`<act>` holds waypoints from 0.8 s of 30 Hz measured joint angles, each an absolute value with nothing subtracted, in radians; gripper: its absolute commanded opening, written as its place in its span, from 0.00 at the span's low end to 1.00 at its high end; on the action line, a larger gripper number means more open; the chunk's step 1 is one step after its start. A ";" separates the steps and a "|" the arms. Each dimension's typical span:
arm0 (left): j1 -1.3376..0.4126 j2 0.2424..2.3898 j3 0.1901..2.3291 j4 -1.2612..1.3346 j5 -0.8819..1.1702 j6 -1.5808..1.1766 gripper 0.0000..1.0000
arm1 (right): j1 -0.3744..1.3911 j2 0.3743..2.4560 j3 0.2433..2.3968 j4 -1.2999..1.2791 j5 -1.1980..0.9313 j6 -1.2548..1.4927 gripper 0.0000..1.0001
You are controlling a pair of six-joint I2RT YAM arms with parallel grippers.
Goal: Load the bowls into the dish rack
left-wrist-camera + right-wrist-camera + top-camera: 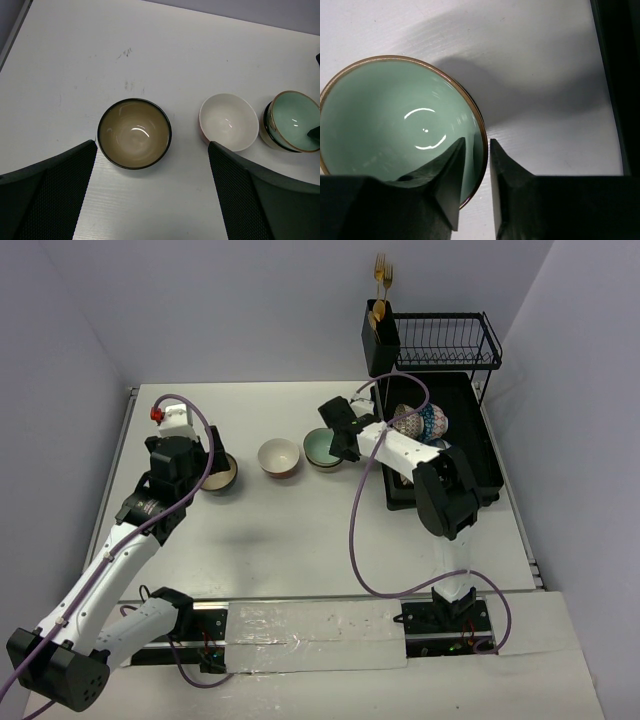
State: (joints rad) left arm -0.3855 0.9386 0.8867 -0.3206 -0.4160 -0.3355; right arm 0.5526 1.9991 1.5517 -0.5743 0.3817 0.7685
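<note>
Right gripper (477, 142) straddles the four-o'clock rim of the round mint-green ceramic bowl (395, 125), grip uncertain; left gripper (152, 146) gapes above a tan dark-rimmed bowl (134, 133)

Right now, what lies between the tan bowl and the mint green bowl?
The white bowl with red outside stands between the tan bowl and the mint green bowl, clearest in the left wrist view.
</note>
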 measured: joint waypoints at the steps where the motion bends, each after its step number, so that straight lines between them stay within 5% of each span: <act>1: -0.385 0.939 0.887 -0.320 -0.416 -0.336 0.99 | 0.553 1.999 1.552 -0.574 0.382 0.767 0.32; 14: -0.385 0.939 0.887 -0.320 -0.415 -0.336 0.99 | 0.553 1.999 1.552 -0.575 0.409 0.765 0.32; 24: -0.385 0.939 0.887 -0.320 -0.415 -0.336 0.99 | 0.552 1.984 1.552 -0.571 0.421 0.765 0.11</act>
State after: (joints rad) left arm -0.3855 0.9386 0.8867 -0.3202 -0.4149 -0.3355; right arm 0.5518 1.9842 1.5517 -0.5709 0.4206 0.7647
